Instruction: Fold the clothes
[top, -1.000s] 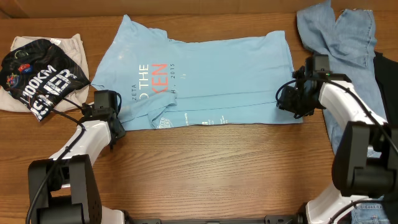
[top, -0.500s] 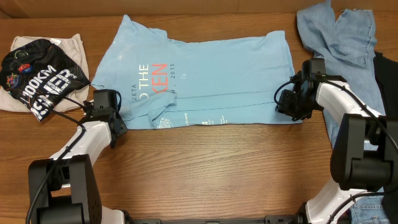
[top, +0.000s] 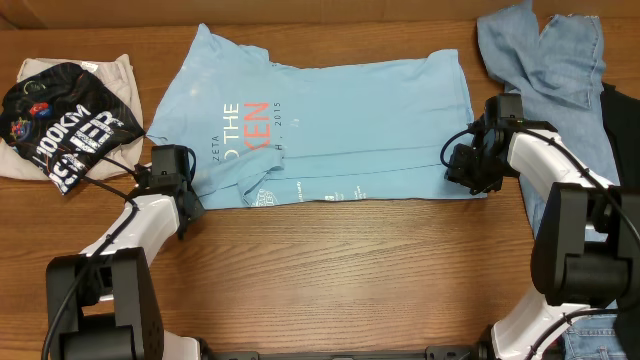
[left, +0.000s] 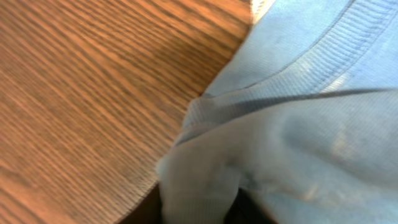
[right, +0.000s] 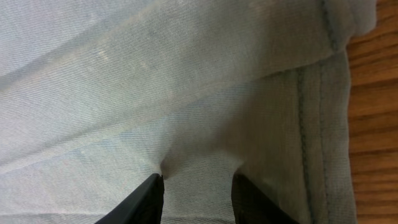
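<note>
T-shirt (top: 330, 125) lies lengthwise across the tabletop (top: 340, 270), one arm at each end: right gripper (right: 196, 183), jaws apart, on its lower edge; left gripper (top: 185, 192) buried in cloth, state unclear.

Not much to read here. The light blue T-shirt (top: 340, 110) has its lettering running sideways in the overhead view: a big white "THE", a big red "KEN" next to it, a tiny "ZETA" beside the white word, and a small line past the red one that ends in "H . 2015". Part of the print is folded under, so that's only fragments. There's also a little round white print (top: 265, 197) near the front edge, too small to make out. The black shirt (top: 70, 120) has big white letters, roughly "HOOKM" and "HER". Nothing is legible in either wrist view.
</note>
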